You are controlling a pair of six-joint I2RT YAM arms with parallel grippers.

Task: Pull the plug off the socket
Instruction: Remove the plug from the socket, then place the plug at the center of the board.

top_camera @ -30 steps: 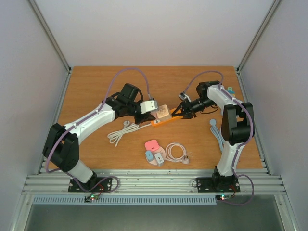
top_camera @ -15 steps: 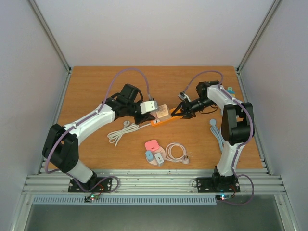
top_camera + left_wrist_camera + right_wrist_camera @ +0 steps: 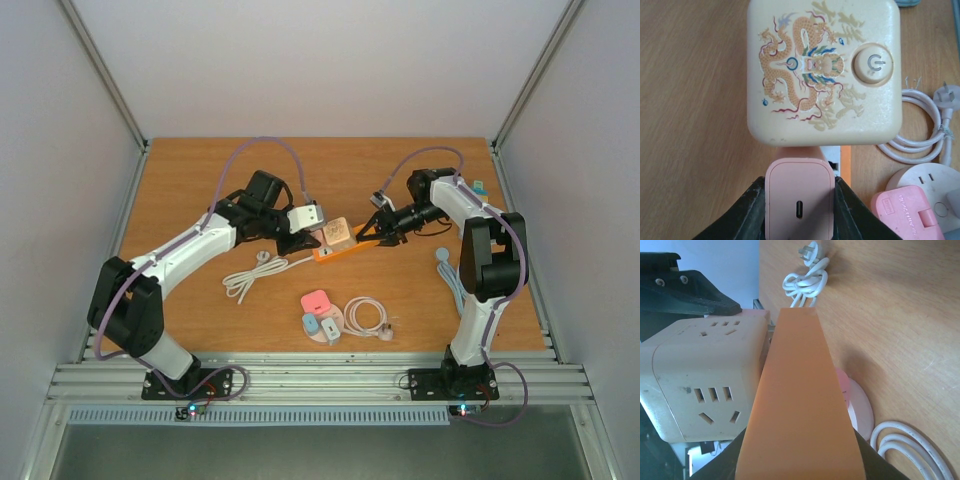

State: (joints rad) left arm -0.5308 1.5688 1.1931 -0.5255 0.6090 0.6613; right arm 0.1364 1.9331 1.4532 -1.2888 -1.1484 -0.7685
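Observation:
A pink plug (image 3: 800, 200) with a small slot in its back is clamped between my left gripper's (image 3: 800, 182) black fingers; the gripper is shut on it. It stands at the orange power strip (image 3: 350, 250), right beside a cream cube socket (image 3: 823, 70) with a dragon print and a power button. In the right wrist view a short metal prong (image 3: 771, 330) shows between the plug and the strip. My right gripper (image 3: 800, 440) is shut on the strip's (image 3: 800, 405) right end. From above, my left gripper (image 3: 312, 238) hides part of the plug and my right gripper (image 3: 368, 235) faces it.
A bundled white cable (image 3: 250, 275) lies left of the strip. In front are a pink charger (image 3: 317, 302), a round white disc (image 3: 322, 335) with small adapters and a coiled white cable (image 3: 366, 316). A grey cable (image 3: 447, 265) lies by the right arm.
My left gripper has shifted slightly left and away from the strip with the pink plug in it. The right gripper and the strip have stayed put.

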